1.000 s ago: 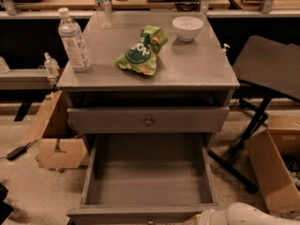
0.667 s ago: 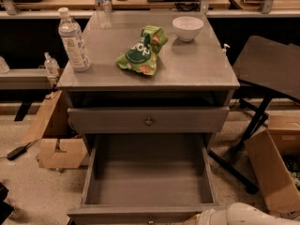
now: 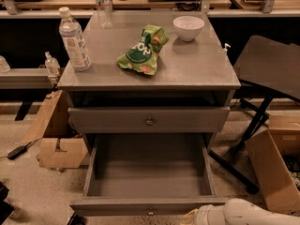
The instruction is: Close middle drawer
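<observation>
1. The middle drawer (image 3: 150,172) stood pulled far out below the cabinet's surface (image 3: 201,69). Its deep box was bare and its front panel was nearest the camera.
2. My tool (image 3: 193,216) sat low at the frame's bottom edge, just beside that front panel and right of its small knob (image 3: 150,213). I could not tell whether it was released or clenched.
3. The upper drawer front (image 3: 187,120) above was pushed in.
4. On the surface stood a water bottle (image 3: 74,40), a green snack bag (image 3: 142,50) and a white bowl (image 3: 188,27).
</observation>
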Available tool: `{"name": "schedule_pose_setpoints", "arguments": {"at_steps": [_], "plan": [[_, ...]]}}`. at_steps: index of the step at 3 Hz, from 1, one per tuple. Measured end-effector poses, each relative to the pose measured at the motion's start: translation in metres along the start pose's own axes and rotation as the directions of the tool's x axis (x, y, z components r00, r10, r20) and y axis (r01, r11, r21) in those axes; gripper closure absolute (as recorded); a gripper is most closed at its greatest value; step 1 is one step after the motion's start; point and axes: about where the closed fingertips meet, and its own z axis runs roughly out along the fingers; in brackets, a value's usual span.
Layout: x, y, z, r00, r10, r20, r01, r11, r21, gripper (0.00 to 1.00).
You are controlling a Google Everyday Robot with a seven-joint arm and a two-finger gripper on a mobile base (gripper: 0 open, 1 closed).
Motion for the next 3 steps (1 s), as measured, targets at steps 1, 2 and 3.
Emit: {"name": "schedule_pose_setpoints", "arguments": {"at_steps": [1, 2, 3], "plan": [[-0.03, -0.025, 0.01, 0.999, -0.039, 0.013, 0.039, 0.999, 0.024, 1.0], [-0.028, -0.024, 0.008, 0.999, -0.039, 0.013, 0.039, 0.999, 0.024, 1.0], [-0.065, -0.055, 0.015, 0.996, -0.088, 0.021, 0.087, 0.9945, 0.058, 1.0]]}}
